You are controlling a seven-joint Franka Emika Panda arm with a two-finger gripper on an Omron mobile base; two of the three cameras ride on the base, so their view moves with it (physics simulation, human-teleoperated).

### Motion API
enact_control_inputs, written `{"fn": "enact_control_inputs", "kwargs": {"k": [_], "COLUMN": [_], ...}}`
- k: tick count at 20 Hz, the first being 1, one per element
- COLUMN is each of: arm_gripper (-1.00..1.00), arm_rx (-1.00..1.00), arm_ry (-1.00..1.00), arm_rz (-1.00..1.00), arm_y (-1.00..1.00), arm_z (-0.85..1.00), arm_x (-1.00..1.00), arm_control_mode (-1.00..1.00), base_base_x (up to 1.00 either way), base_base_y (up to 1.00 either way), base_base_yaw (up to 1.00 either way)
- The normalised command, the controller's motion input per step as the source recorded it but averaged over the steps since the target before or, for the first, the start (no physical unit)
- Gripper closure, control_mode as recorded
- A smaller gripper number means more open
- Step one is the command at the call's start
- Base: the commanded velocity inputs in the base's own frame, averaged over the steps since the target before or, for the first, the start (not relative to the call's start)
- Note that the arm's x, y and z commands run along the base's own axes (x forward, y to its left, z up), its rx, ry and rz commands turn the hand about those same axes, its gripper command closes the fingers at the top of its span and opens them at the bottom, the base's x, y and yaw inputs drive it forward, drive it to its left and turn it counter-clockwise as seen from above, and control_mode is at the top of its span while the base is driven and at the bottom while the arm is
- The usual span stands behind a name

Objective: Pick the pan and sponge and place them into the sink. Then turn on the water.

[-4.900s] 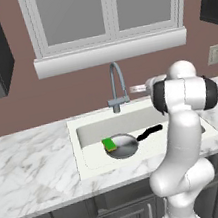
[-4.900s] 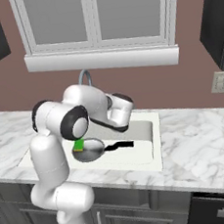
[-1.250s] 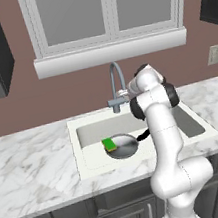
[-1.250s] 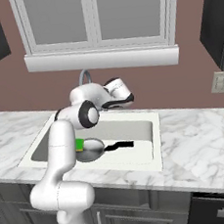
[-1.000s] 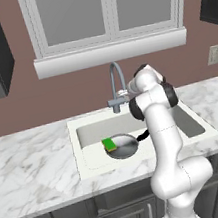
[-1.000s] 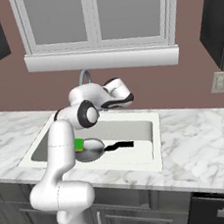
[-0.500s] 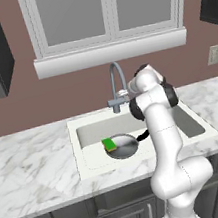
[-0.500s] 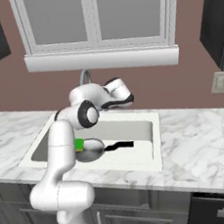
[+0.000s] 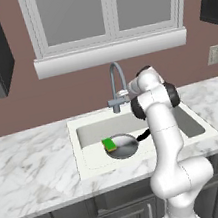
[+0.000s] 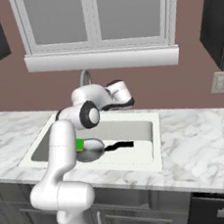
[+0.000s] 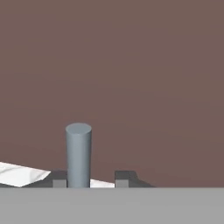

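- Pan [image 9: 122,145] with sponge [image 9: 108,144] lies left in the sink [image 9: 91,168]; its handle reaches into the right half.
- Arm reaches far; open gripper [image 11: 89,178] straddles the faucet lever [image 11: 78,155].

There was one pan [image 9: 122,145], one sponge [image 9: 108,144], one sink [image 9: 85,119], one faucet [image 9: 117,85] and, as far as the small view showed, one wall outlet [image 9: 213,54].

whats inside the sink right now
A silver pan with a black handle lies in the sink, and a green sponge rests on the pan's left edge. The arm covers part of the basin, so the drain is hidden.
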Motion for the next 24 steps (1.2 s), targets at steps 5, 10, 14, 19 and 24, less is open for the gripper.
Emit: {"fn": "enact_control_inputs", "kwargs": {"k": [5, 10, 14, 19, 24], "arm_gripper": [1.00, 1.00, 1.00, 1.00, 1.00], "arm_rx": [0.10, 0.09, 0.07, 0.05, 0.01], "arm_ry": [0.05, 0.07, 0.08, 0.08, 0.10], "arm_rz": [0.03, 0.00, 0.00, 0.00, 0.00], "arm_y": [-0.20, -0.39, -0.41, -0.39, -0.43], "arm_z": [-0.11, -0.15, -0.17, -0.20, -0.26], "arm_x": [0.19, 0.19, 0.23, 0.25, 0.21], "arm_control_mode": [-1.00, -1.00, -1.00, -1.00, -1.00], "base_base_x": [0.00, 0.00, 0.00, 0.00, 0.00], "base_base_y": [0.00, 0.00, 0.00, 0.00, 0.00], "base_base_yaw": [0.00, 0.00, 0.00, 0.00, 0.00]}}
